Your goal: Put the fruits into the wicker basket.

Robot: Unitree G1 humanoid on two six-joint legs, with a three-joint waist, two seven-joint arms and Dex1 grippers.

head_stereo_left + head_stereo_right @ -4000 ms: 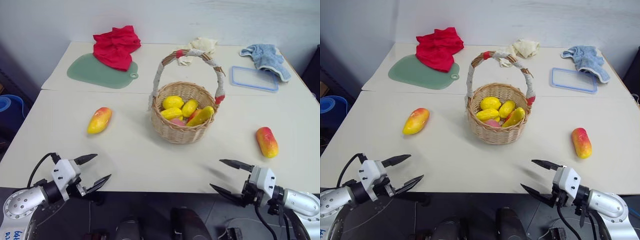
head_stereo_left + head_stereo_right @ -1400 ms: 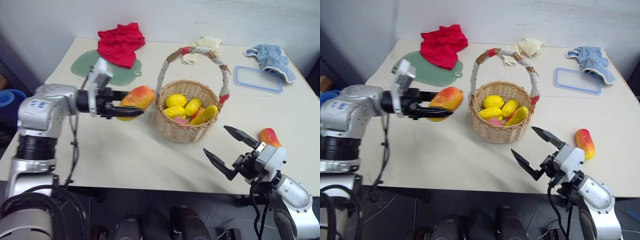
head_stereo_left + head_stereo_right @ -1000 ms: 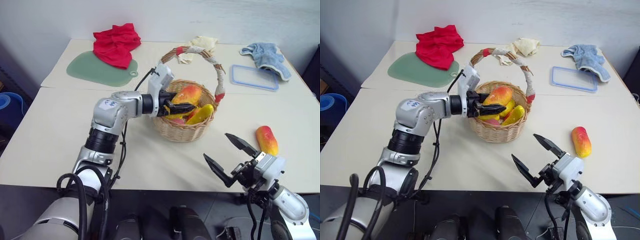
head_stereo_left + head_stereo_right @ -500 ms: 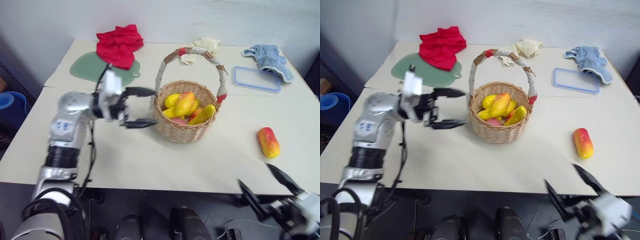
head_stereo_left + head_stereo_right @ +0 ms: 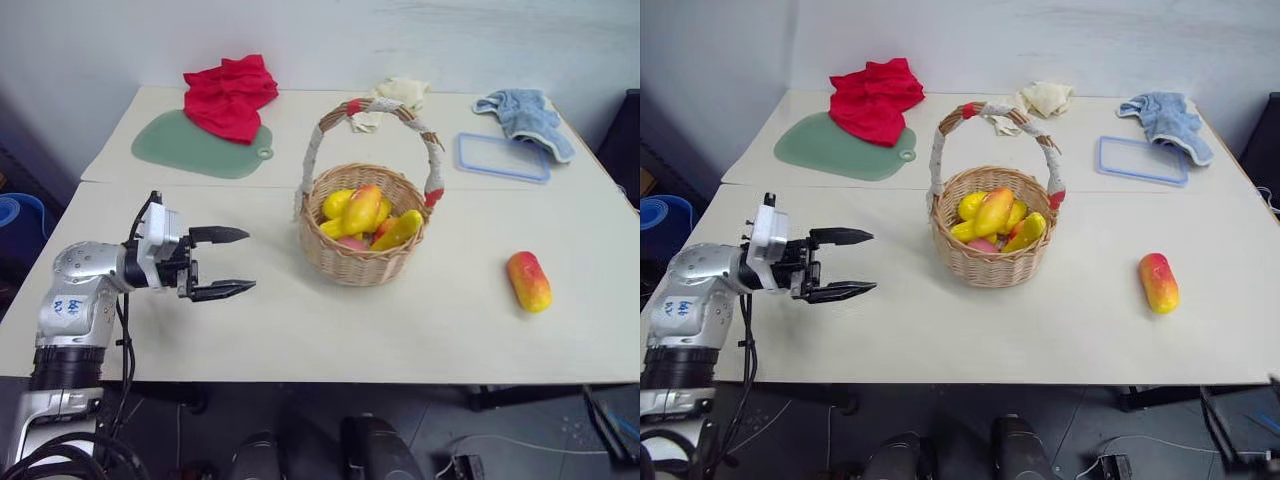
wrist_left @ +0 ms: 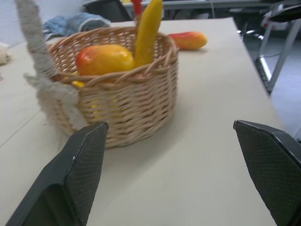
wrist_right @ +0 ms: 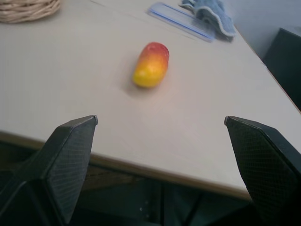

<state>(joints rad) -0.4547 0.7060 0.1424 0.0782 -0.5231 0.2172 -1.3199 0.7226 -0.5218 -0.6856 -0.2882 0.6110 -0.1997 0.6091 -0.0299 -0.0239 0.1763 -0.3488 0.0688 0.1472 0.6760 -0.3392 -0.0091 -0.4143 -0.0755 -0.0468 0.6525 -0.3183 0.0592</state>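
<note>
One mango in, one to go

The left gripper (image 5: 222, 263), fingers spread and empty, has drawn back from the wicker basket (image 5: 364, 236) after dropping the first mango (image 5: 362, 208) among the lemons, where it rests tilted, tip toward the handle. The second mango (image 5: 528, 281) still lies right of the basket, long axis running away from the table edge, red end far; the right gripper (image 7: 162, 155), spread wide, faces it from off the edge.
</note>
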